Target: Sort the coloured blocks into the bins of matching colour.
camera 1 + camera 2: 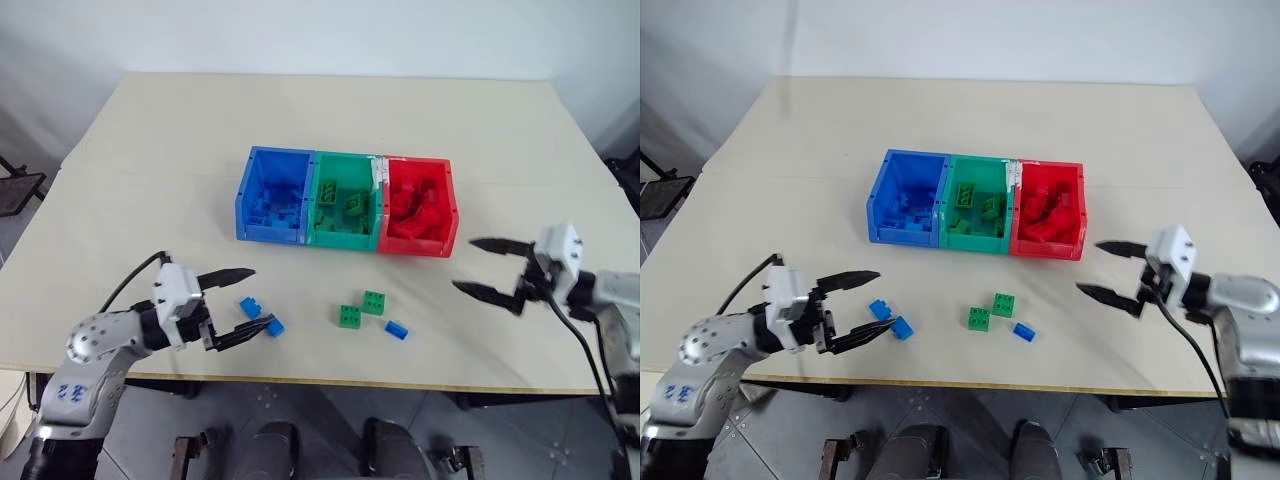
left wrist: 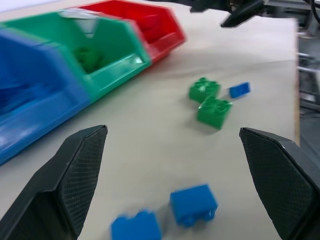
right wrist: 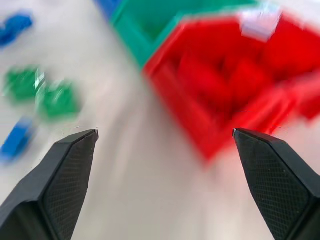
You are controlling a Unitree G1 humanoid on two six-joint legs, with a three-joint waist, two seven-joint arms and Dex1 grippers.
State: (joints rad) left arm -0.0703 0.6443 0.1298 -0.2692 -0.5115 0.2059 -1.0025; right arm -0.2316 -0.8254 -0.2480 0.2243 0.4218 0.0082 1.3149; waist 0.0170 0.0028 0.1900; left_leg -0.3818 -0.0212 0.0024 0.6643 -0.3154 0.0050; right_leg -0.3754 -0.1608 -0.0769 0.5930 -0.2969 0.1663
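Left gripper (image 1: 244,306) wide open, empty, nearly straddling two blue blocks (image 1: 260,316). Right gripper (image 1: 486,267) wide open, empty, beside red bin (image 1: 450,215), farther from loose blocks.

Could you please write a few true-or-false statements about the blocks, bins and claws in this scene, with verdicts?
1. Two green blocks lie side by side on the table. True.
2. A red block lies loose on the table. False: the loose blocks are blue and green; red ones show inside the red bin.
3. The left claw is open, with two blue blocks by its fingertips. True.
4. The right claw is holding a blue block. False: it is open and empty, to the right of the red bin.
5. The green bin sits at one end of the row. False: it is in the middle, between the blue bin and the red one.
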